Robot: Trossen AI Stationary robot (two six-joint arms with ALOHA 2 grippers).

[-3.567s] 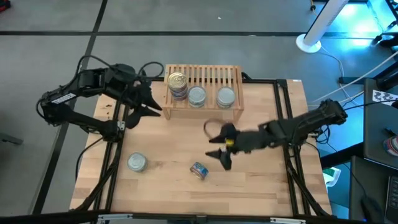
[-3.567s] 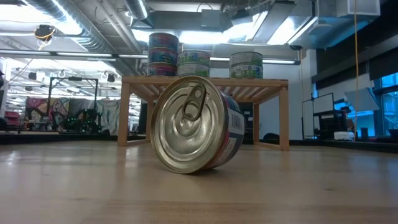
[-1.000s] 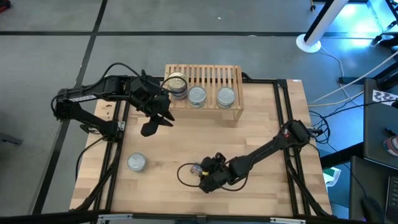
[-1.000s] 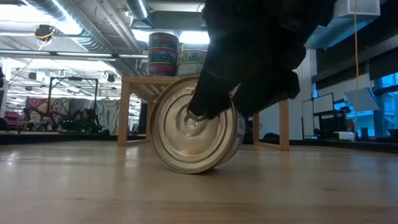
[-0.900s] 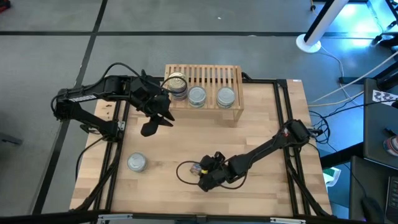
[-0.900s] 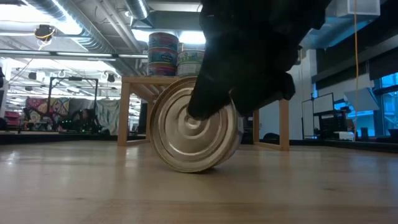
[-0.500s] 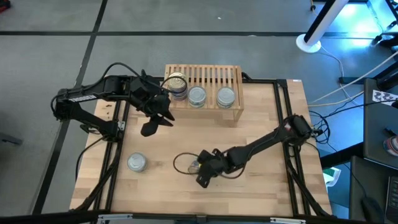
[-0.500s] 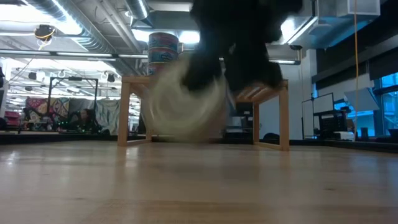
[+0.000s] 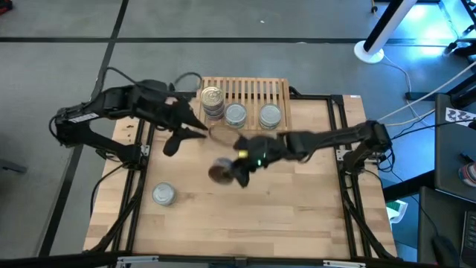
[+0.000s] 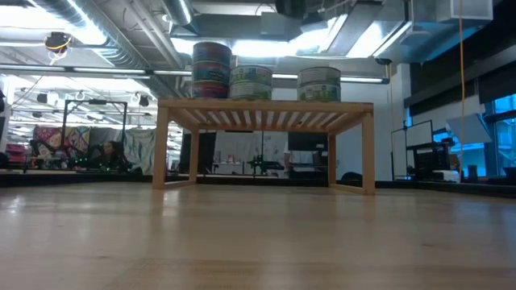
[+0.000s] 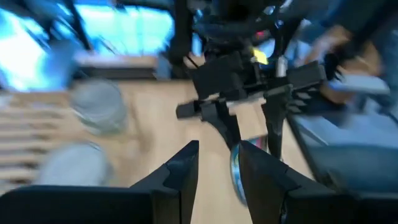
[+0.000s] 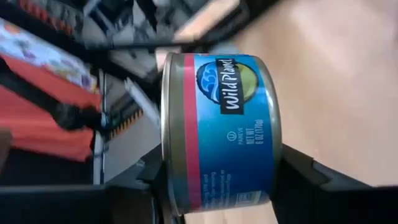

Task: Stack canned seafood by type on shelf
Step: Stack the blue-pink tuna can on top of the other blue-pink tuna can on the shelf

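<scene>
- Light-wood table (image 9: pixel 297 216): carries a slatted wooden shelf (image 9: pixel 253 89) at its far edge.
- Shelf top: a three-tin stack (image 9: pixel 212 103), then two two-tin stacks (image 9: pixel 236 115) (image 9: pixel 270 115).
- Near-left table area: one lone tin (image 9: pixel 163 194), apparently upright.

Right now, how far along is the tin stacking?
Done: the light-wood slatted shelf carries a three-high stack and two two-high stacks. In hand: right gripper holds the blue-and-red labelled tin above the table. Left: one silver-lidded tin on the table.
</scene>
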